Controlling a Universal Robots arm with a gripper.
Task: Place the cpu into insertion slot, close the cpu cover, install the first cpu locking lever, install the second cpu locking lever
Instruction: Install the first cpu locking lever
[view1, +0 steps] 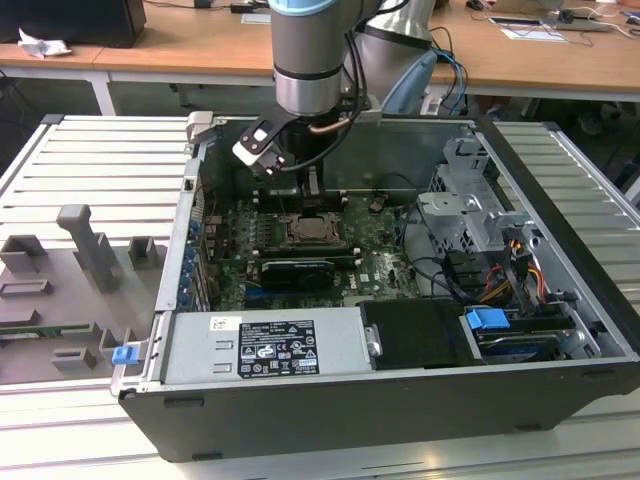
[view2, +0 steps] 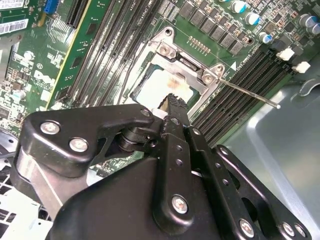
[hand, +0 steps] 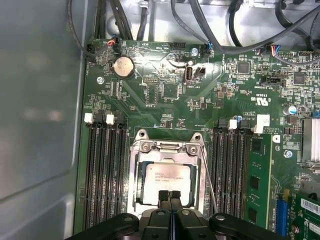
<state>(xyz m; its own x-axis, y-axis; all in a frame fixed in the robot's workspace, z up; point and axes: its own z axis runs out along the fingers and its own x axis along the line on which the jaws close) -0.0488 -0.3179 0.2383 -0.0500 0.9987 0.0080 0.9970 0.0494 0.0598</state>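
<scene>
The cpu (hand: 165, 182) lies flat in the insertion slot (hand: 131, 185) on the green motherboard, its pale metal face showing through the window of the cpu cover (hand: 167, 146). The silvery cover lies down over the chip. A thin wire locking lever (hand: 210, 182) runs along one side of the socket, and in the second wrist view this lever (view2: 250, 92) sticks out free past the memory slots. My gripper (hand: 170, 196) is shut, fingertips pressed together with nothing between them, hovering just over the chip's edge (view2: 160, 87). In the exterior view the gripper (view1: 311, 195) hangs above the socket (view1: 313, 231).
Long black memory slots (hand: 105, 175) flank the socket on both sides. Cables (hand: 210, 30) cross above the board's far edge. The open case (view1: 400, 420) holds a power supply (view1: 270, 350) in front and a drive cage (view1: 470, 205) on the exterior view's right. Grey fixtures (view1: 90, 250) sit outside.
</scene>
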